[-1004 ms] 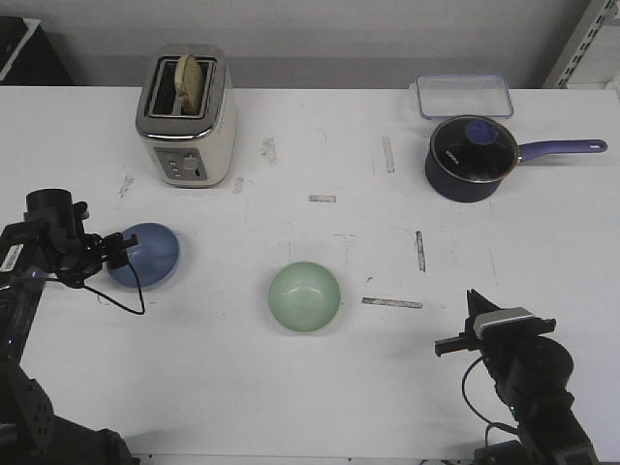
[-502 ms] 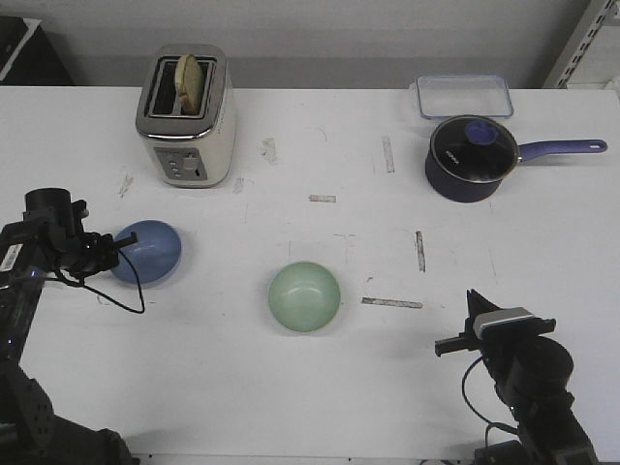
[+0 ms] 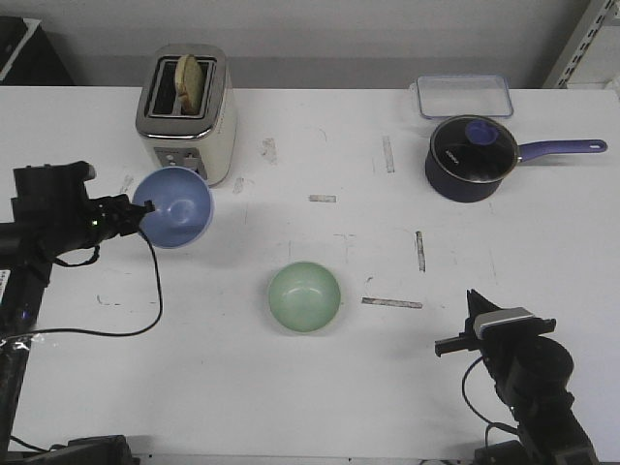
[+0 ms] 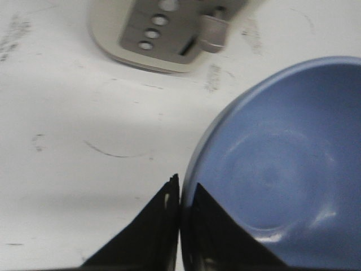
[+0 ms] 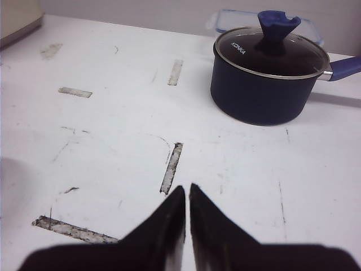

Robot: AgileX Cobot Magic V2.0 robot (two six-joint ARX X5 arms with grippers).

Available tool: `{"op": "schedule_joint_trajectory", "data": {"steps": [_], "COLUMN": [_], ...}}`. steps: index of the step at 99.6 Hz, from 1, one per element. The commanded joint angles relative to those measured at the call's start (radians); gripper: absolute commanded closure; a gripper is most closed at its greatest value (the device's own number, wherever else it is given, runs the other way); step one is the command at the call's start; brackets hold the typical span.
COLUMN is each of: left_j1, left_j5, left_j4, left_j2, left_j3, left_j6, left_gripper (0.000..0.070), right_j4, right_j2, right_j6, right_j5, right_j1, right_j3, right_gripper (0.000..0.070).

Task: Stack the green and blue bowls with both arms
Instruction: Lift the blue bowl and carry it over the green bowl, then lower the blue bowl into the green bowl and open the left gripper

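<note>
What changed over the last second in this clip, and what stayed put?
The left gripper, shut on the blue bowl's rim, has lifted it off the table and carried it toward the toaster, tilted with its opening facing the camera. The green bowl, the saucepan and the right gripper have not moved.

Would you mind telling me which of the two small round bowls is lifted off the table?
The periwinkle blue bowl, pinched at its rim by the left gripper and tilted; the mint green bowl rests on the table, untouched.
</note>
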Motion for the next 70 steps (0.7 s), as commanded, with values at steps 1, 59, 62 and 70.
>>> {"op": "schedule_joint_trajectory", "data": {"steps": [1,59,62,70], "left_j1": [-0.071,-0.574,-0.581,-0.593], "left_j5": [0.010,-0.053,-0.062,-0.073], "left_j4": [0.003,-0.024,-0.024,-0.023], "left_j2": [-0.002,0.183,0.198,0.233], "left_j3": [0.022,0.022,0.022,0.022], "left_j6": [-0.013,0.022,0.024,0.024], "left_gripper": [0.0700,0.0700,0.0699,0.0700], "right_j4": [0.008,0.001,0.001,0.001], "right_j2": [0.003,0.003,0.003,0.003], "right_j6": [-0.005,-0.005,-0.005,-0.005], "right_j5": [0.000,0.000,0.000,0.000], "right_j1": [0.001,0.001,0.001,0.001], "right_j3": [0.002,0.002,0.002,0.002], "right_gripper": [0.0699,0.0699,0.0699,0.0699]}}
